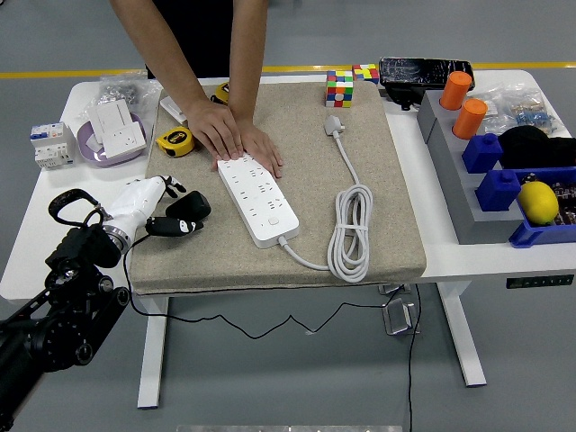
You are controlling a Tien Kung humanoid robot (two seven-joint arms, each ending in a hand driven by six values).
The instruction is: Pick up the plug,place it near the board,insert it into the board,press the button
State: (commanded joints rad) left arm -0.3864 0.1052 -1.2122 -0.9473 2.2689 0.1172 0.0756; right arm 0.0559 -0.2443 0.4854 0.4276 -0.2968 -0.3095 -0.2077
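Beige felt covers the middle of the white table point(423, 180) as a mat point(378, 243), and on it lies the white power strip point(259, 200), slanting from upper left to lower right. A person at the far side, cut off above the forearms, presses both hands point(229, 137) flat on the strip's far end. The strip's own white cord point(349, 236) coils beside it and ends in a grey plug point(334, 124) near the mat's far edge.

The black plug point(188, 206) lies at the mat's left edge, just beside the strip. The left hand point(155, 205) is right against it: white fingers curl toward its top and a dark thumb lies along its near side. How firmly they grip cannot be told. A thin black wire point(270, 326) hangs under the table edge.

A yellow tape measure point(175, 141) sits by the person's wrist. Two puzzle cubes point(340, 89) stand at the mat's far edge. The right arm does not show.
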